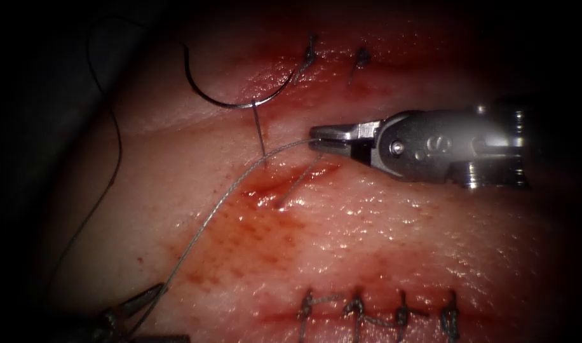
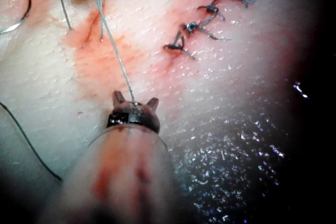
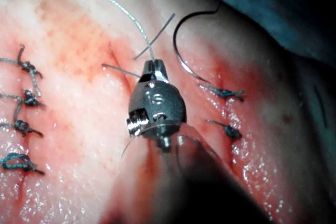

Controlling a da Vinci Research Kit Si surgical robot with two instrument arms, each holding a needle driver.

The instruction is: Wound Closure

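Note:
The curved needle (image 1: 230,103) lies free on the tissue (image 1: 380,235), above and left of the short open cut (image 1: 272,185); neither tool holds it. My right tool (image 1: 318,140) reaches in just above the cut, jaws shut on the pale thread (image 1: 208,216). From there the thread runs taut down-left to my left tool (image 1: 138,303), whose jaws are open around it. Two short strands enter the tissue on either side of the cut. The left wrist view has the thread (image 2: 113,51) running into my left tool (image 2: 134,100). The right wrist view has the right tool (image 3: 153,66) beside the needle (image 3: 184,61).
A row of several tied stitches (image 1: 380,314) closes another cut near the bottom. Two knotted stitches (image 1: 335,60) sit at the top. Red fluid (image 1: 240,235) stains the tissue around the open cut. Dark thread (image 1: 110,159) trails from the needle off the tissue's left edge.

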